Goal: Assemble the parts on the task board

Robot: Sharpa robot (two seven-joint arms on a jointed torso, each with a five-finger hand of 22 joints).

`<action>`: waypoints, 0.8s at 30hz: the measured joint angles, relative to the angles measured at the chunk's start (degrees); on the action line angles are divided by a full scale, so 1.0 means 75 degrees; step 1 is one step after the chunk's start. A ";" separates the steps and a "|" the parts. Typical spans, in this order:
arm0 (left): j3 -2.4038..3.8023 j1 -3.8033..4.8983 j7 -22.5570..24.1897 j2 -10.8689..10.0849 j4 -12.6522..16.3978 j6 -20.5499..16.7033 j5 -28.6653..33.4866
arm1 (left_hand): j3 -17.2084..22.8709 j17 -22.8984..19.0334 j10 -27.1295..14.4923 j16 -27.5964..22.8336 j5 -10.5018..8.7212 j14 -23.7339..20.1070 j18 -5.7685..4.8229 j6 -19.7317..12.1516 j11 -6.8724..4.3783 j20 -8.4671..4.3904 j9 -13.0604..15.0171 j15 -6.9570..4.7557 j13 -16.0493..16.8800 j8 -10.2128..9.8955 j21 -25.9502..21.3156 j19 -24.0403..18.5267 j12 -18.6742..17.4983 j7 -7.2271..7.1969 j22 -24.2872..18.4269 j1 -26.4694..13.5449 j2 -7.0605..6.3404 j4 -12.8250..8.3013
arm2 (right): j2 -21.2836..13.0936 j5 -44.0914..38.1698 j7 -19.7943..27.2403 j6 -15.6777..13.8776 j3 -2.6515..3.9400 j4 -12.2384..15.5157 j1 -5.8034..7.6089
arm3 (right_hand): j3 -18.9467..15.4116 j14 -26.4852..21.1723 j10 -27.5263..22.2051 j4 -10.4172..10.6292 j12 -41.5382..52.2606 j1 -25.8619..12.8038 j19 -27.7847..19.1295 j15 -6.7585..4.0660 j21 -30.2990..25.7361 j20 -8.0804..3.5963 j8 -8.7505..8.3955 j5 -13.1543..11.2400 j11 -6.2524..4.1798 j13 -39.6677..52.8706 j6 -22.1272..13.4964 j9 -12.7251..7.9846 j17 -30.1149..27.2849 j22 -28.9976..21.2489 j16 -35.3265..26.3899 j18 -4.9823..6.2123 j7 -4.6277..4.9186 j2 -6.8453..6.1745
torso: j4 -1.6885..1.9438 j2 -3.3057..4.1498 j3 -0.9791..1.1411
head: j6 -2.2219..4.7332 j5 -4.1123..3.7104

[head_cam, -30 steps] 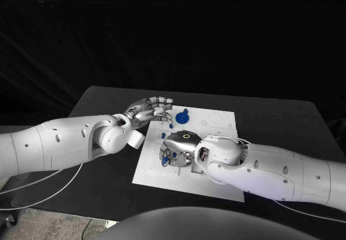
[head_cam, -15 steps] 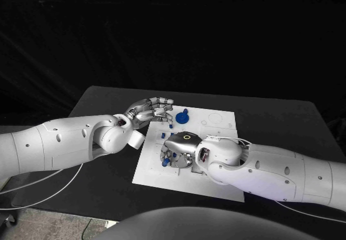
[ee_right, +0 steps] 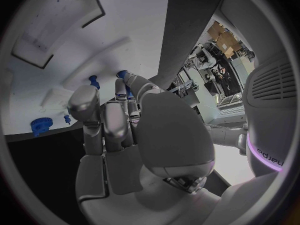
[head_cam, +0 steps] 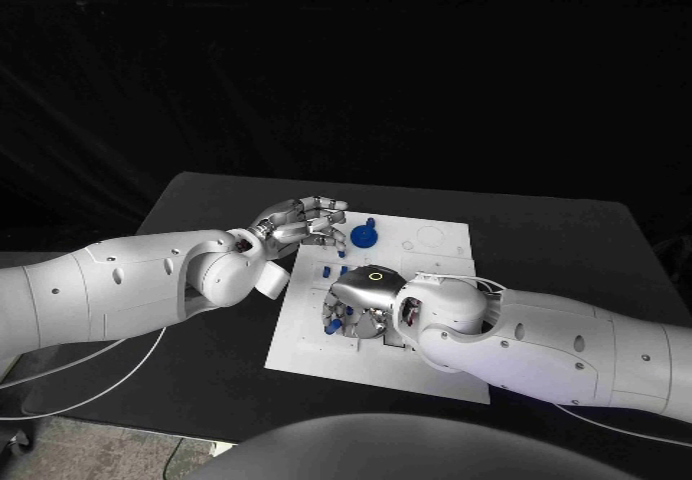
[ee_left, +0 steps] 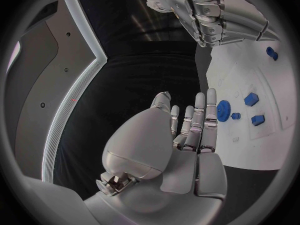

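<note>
On the black table: the white task board [head_cam: 433, 235] lies mid-table, long axis running from near edge to far edge, slightly skewed.
Right hand [head_cam: 361, 300]: low over the board's left-middle, fingers curled about a small blue part [head_cam: 330, 322] — whether it grips it I cannot tell.
Left hand [head_cam: 299, 222]: at the board's far-left corner, fingers apart, holding nothing.
Blue gear [head_cam: 366, 236]: flat near the far edge.
Risk: the part could tip or jam — its seat is hidden under the fingers.

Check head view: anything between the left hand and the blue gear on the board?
No. In the head view the left hand sits beside the blue gear, with just bare task board between. The left wrist view shows its fingers apart, holding nothing.
</note>
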 measured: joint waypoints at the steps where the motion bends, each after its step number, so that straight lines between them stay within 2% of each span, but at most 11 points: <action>1: 0.0000 -0.0001 -0.0009 0.0004 -0.0002 0.0010 0.0000 | 0.0014 0.0000 0.0000 0.0000 0.0000 0.0000 0.0000 0.0007 0.0000 0.0000 -0.0006 0.0000 -0.0002 0.0000 0.0000 0.0000 0.0000 -0.0007 0.0006 0.0014 0.0014 -0.0014 | 0.0007 0.0000 -0.0002 0.0004 0.0001 -0.0005 -0.0001 | 0.0000 0.0000 0.0000 0.0000 -0.0005 0.0000 0.0000 0.0000 -0.0013 0.0000 0.0000 0.0001 0.0000 0.0001 -0.0003 0.0000 -0.0003 0.0000 0.0000 0.0000 0.0003 0.0001 | 0.0000 0.0000 0.0000 | 0.0000 -0.0006; 6: 0.0000 -0.0012 -0.0068 0.0022 -0.0018 0.0075 0.0000 | 0.0045 -0.0008 0.0000 0.0000 0.0000 0.0000 0.0000 0.0084 0.0000 0.0000 -0.0026 0.0000 -0.0034 0.0000 0.0000 0.0000 0.0031 -0.0027 0.0021 0.0040 0.0040 0.0000 | 0.0053 0.0006 -0.0013 0.0027 0.0001 -0.0054 -0.0018 | 0.0010 0.0000 0.0025 -0.0010 -0.0078 0.0000 0.0000 0.0000 -0.0098 0.0000 0.0000 0.0002 0.0026 0.0007 -0.0009 0.0000 -0.0059 -0.0001 -0.0034 0.0000 0.0009 0.0005 | 0.0001 -0.0001 0.0000 | 0.0000 -0.0027; 10: -0.0001 -0.0019 -0.0112 0.0036 -0.0034 0.0122 0.0000 | 0.0045 -0.0007 0.0000 0.0000 0.0000 0.0000 0.0000 0.0111 0.0000 0.0000 -0.0038 0.0000 -0.0041 0.0000 -0.0004 0.0000 0.0031 -0.0001 0.0033 0.0040 0.0040 0.0000 | 0.0081 0.0015 -0.0014 0.0027 -0.0002 -0.0088 -0.0034 | 0.0035 -0.0018 0.0038 -0.0036 -0.0166 -0.0034 -0.0014 0.0018 -0.0201 0.0014 0.0007 0.0002 0.0038 -0.0008 -0.0218 0.0010 -0.0103 -0.0001 -0.0073 0.0000 0.0091 0.0054 | 0.0003 0.0000 0.0000 | 0.0000 -0.0034; 11: -0.0001 -0.0021 -0.0120 0.0040 -0.0038 0.0132 0.0000 | 0.0045 -0.0007 0.0000 0.0000 0.0000 0.0000 0.0001 0.0111 0.0000 0.0000 -0.0038 0.0000 -0.0041 0.0000 -0.0020 0.0000 0.0031 0.0000 0.0033 0.0040 0.0040 0.0000 | 0.0086 0.0019 -0.0014 0.0028 -0.0004 -0.0094 -0.0038 | 0.0048 -0.0042 0.0038 -0.0049 -0.0177 -0.0054 -0.0044 0.0042 -0.0248 0.0043 -0.0030 0.0002 0.0039 -0.0016 -0.0374 0.0293 -0.0128 -0.0001 -0.0090 0.0001 0.0107 0.0074 | 0.0004 0.0000 0.0000 | 0.0000 -0.0035; 12: -0.0001 -0.0024 -0.0128 0.0043 -0.0042 0.0141 0.0000 | 0.0045 -0.0007 0.0000 0.0000 0.0000 0.0000 0.0000 0.0111 0.0000 0.0000 -0.0038 0.0000 -0.0041 0.0000 -0.0033 0.0000 0.0031 0.0000 0.0033 0.0040 0.0040 0.0000 | 0.0090 0.0023 -0.0014 0.0031 -0.0006 -0.0102 -0.0041 | 0.0073 -0.0043 0.0038 -0.0060 -0.0223 -0.0100 -0.0044 0.0042 -0.0295 0.0044 -0.0197 0.0002 0.0040 -0.0030 -0.0628 0.0466 -0.0160 -0.0001 -0.0105 0.0000 0.0120 0.0121 | 0.0004 0.0000 0.0000 | 0.0000 -0.0036; 13: -0.0001 -0.0026 -0.0136 0.0046 -0.0046 0.0150 0.0000 | 0.0054 -0.0007 0.0001 0.0000 0.0000 0.0000 0.0000 0.0111 0.0001 0.0000 -0.0038 0.0000 -0.0041 0.0000 -0.0033 0.0000 0.0032 0.0000 0.0032 0.0040 0.0040 -0.0010 | 0.0092 0.0027 -0.0014 0.0033 -0.0008 -0.0110 -0.0045 | 0.0108 -0.0053 0.0037 -0.0044 -0.0227 -0.0115 -0.0089 0.0053 -0.0345 0.0054 -0.0398 0.0002 0.0038 -0.0027 -0.0925 0.0479 -0.0187 -0.0001 -0.0137 0.0000 0.0111 0.0151 | 0.0004 0.0001 0.0000 | 0.0000 -0.0037; 15: -0.0001 -0.0034 -0.0153 0.0049 -0.0054 0.0168 0.0000 | 0.0066 -0.0007 0.0028 0.0029 0.0000 0.0000 0.0000 0.0111 0.0028 0.0000 -0.0049 0.0000 -0.0052 0.0000 -0.0033 0.0000 0.0031 0.0000 0.0032 0.0040 0.0040 -0.0022 | 0.0093 0.0038 -0.0015 0.0034 -0.0011 -0.0132 -0.0051 | 0.0159 -0.0070 0.0037 0.0001 -0.0237 -0.0114 -0.0101 0.0069 -0.0364 0.0042 -0.0777 -0.0005 0.0038 -0.0012 -0.1518 0.0275 -0.0209 -0.0001 -0.0148 0.0000 0.0025 0.0151 | 0.0005 0.0001 0.0000 | 0.0000 -0.0038; 16: -0.0001 -0.0037 -0.0160 0.0049 -0.0056 0.0175 0.0000 | 0.0066 -0.0007 0.0028 0.0029 0.0000 0.0000 -0.0001 0.0111 0.0028 0.0000 -0.0049 0.0000 -0.0052 0.0000 -0.0033 0.0000 0.0032 0.0000 0.0032 0.0040 0.0040 -0.0022 | 0.0093 0.0044 -0.0015 0.0033 -0.0011 -0.0140 -0.0052 | 0.0182 -0.0070 0.0037 0.0023 -0.0238 -0.0117 -0.0101 0.0070 -0.0365 0.0042 -0.0872 -0.0038 0.0038 -0.0004 -0.1759 0.0187 -0.0209 0.0002 -0.0148 0.0000 -0.0017 0.0146 | 0.0007 0.0001 -0.0001 | 0.0000 -0.0039; 20: -0.0001 -0.0046 -0.0184 0.0051 -0.0066 0.0200 0.0000 | 0.0066 -0.0007 0.0028 0.0029 0.0000 0.0000 0.0000 0.0111 0.0028 0.0000 -0.0049 0.0000 -0.0052 0.0000 -0.0033 0.0000 0.0031 0.0000 0.0039 0.0040 0.0039 -0.0022 | 0.0074 0.0084 -0.0008 0.0002 -0.0011 -0.0151 -0.0053 | 0.0244 -0.0070 0.0003 0.0064 -0.0282 -0.0225 -0.0127 0.0069 -0.0400 0.0069 -0.0916 -0.0167 0.0070 0.0017 -0.2457 -0.0081 -0.0217 0.0005 -0.0148 0.0000 -0.0178 -0.0009 | 0.0009 0.0001 -0.0002 | 0.0000 -0.0027; 24: 0.0001 -0.0051 -0.0205 0.0051 -0.0068 0.0218 0.0000 | 0.0066 -0.0007 0.0028 0.0029 0.0000 0.0000 0.0000 0.0111 0.0028 0.0000 -0.0049 0.0000 -0.0052 0.0000 -0.0032 0.0000 0.0031 0.0000 0.0039 0.0040 0.0039 -0.0022 | -0.0009 0.0145 0.0019 -0.0080 -0.0011 -0.0149 -0.0053 | 0.0215 -0.0070 -0.0005 0.0149 -0.0282 -0.0312 -0.0127 0.0069 -0.0400 0.0068 -0.0916 -0.0288 0.0078 0.0037 -0.2677 -0.0204 -0.0218 0.0005 -0.0148 0.0000 -0.0228 -0.0094 | 0.0012 0.0000 -0.0002 | 0.0000 -0.0015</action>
